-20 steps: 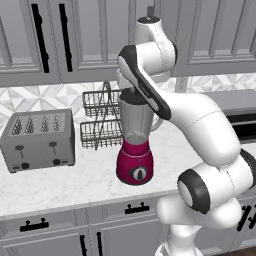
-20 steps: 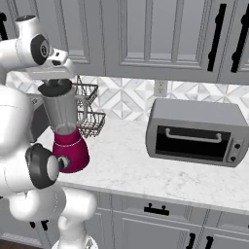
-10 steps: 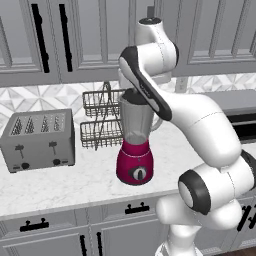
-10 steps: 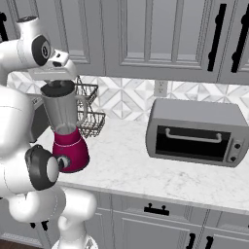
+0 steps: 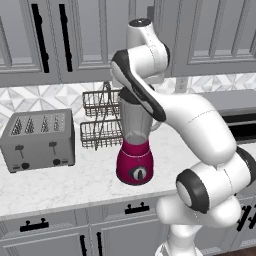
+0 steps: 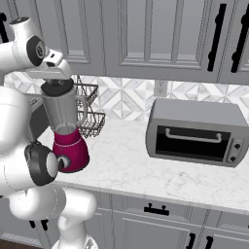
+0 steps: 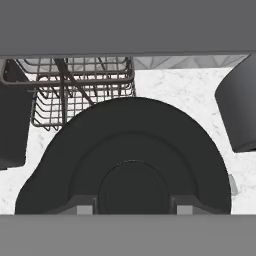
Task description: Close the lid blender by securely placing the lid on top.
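Note:
The blender [image 6: 70,151] stands on the counter, with a magenta-red base and a clear grey jar [image 6: 63,113]; it shows as well in the left base view, blender [image 5: 135,162]. The black round lid [image 6: 57,88] sits at the jar's mouth. My gripper [image 6: 55,78] hangs straight above it, shut on the lid. Looking down from the hand, the lid [image 7: 130,150] takes up the middle, and my gripper [image 7: 134,207] clamps its central knob between the two fingertips [image 7: 85,206]. In the left base view my own arm hides part of the lid.
A silver toaster [image 5: 37,137] stands left of the blender and a wire rack [image 5: 100,120] behind it against the wall. A toaster oven [image 6: 194,131] sits on the counter to the right. Wall cabinets [image 6: 146,34] hang close above my hand.

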